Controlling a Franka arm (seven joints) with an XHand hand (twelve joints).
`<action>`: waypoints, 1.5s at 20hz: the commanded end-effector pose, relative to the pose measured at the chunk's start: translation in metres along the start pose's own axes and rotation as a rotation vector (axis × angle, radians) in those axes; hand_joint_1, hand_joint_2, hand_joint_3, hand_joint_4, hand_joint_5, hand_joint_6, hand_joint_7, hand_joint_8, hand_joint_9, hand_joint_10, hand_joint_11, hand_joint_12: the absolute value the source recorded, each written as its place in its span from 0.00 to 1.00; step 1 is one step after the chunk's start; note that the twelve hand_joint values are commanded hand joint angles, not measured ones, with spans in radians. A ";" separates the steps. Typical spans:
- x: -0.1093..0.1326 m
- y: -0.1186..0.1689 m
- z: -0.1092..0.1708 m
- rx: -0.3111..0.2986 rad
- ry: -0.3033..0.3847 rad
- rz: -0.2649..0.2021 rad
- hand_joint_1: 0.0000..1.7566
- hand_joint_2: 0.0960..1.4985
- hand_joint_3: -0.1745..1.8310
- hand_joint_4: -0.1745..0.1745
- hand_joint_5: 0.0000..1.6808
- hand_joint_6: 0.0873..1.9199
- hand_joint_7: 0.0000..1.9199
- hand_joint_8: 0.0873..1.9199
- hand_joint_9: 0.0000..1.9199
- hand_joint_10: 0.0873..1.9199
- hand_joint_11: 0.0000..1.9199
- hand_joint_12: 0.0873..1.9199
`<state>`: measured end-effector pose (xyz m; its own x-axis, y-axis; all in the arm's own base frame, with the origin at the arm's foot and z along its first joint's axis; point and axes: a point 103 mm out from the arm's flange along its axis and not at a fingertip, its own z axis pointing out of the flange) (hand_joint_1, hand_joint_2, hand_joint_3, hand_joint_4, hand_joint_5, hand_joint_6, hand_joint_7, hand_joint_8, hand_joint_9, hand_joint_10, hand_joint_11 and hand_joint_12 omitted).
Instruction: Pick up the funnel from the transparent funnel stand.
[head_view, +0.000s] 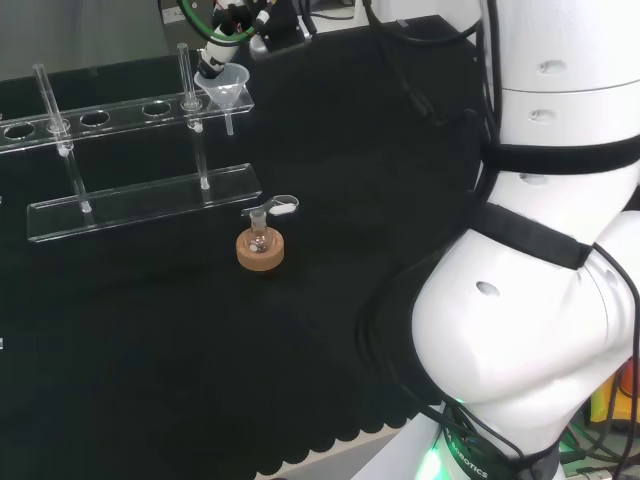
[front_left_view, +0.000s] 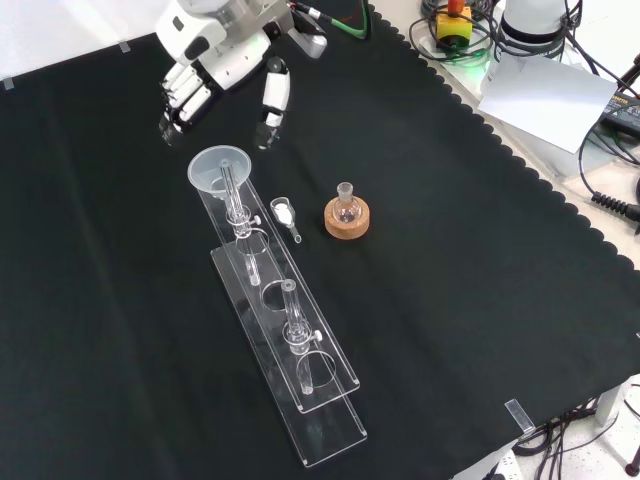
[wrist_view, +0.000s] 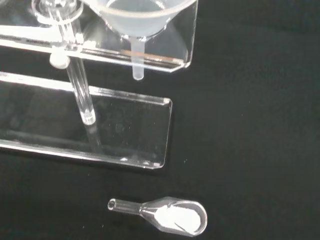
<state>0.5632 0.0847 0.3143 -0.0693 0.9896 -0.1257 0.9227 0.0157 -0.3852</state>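
A pale translucent funnel (head_view: 224, 88) (front_left_view: 219, 167) (wrist_view: 142, 17) sits in the end hole of the clear funnel stand (head_view: 140, 205) (front_left_view: 300, 395) (wrist_view: 120, 140), its stem hanging down through the upper shelf. In the front view the black and white hand (front_left_view: 205, 70) hovers just beyond that end of the stand, fingers relaxed and spread, thumb (front_left_view: 272, 100) pointing down near the funnel's rim. Nothing is between the fingers. In the head view the hand (head_view: 218, 55) is right behind the funnel.
A small glass flask on a cork ring (head_view: 260, 248) (front_left_view: 347, 218) stands beside the stand. A little glass scoop with white powder (head_view: 281, 208) (front_left_view: 284, 215) (wrist_view: 170, 217) lies between them. The arm's white links (head_view: 540, 250) fill the right of the head view.
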 end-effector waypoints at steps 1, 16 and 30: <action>0.010 0.004 0.004 0.055 -0.040 0.003 0.32 0.54 0.17 0.44 0.06 0.00 0.00 0.22 0.07 0.39 0.13 0.78; 0.021 0.026 0.008 0.130 -0.110 -0.004 0.40 0.49 0.23 0.42 0.03 0.00 0.00 0.11 0.03 0.43 0.17 0.78; 0.021 0.032 0.016 0.145 -0.168 0.012 0.39 0.41 0.34 0.41 0.05 0.00 0.00 0.16 0.05 0.44 0.18 0.77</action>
<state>0.5856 0.1041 0.2867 -0.1295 0.9554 -0.2655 0.8568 -0.0270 -0.5150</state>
